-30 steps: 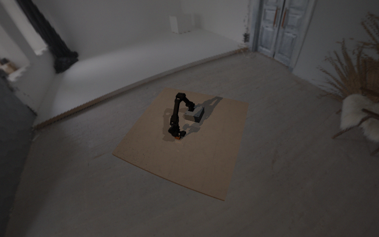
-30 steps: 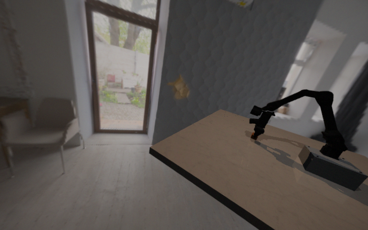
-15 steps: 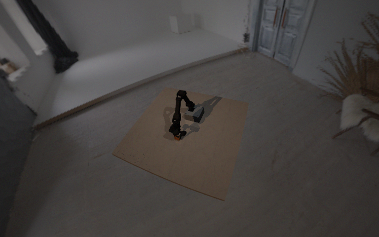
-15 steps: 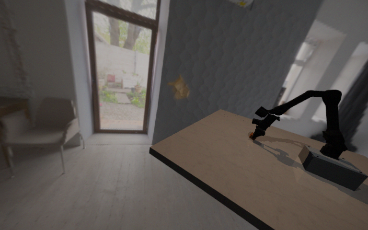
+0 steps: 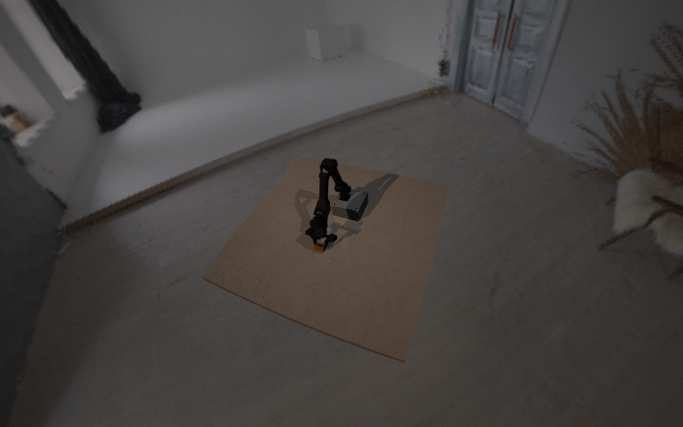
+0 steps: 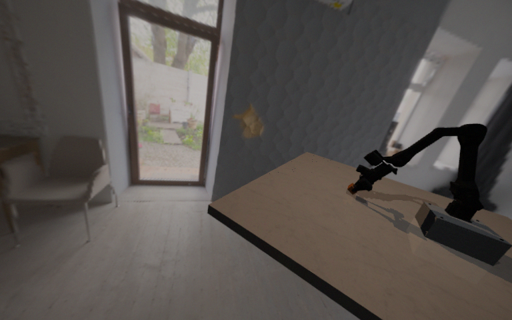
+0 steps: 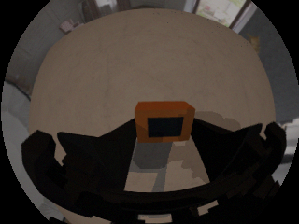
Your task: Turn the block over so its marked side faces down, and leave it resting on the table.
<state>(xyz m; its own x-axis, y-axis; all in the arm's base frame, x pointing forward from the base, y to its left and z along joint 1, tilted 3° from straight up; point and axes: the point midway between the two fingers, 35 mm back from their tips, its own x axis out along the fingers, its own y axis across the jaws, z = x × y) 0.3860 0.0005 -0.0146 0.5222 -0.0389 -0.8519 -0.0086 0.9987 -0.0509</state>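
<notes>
Gripper [image 7: 163,149] holds the orange block [image 7: 163,122]
Its fingers squeeze the block (dark square side facing the wrist camera), just above the table [image 6: 302,226]

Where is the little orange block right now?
The orange block is pinched in the pincer, low over the wooden table, out in front of the robot's grey base.
</notes>
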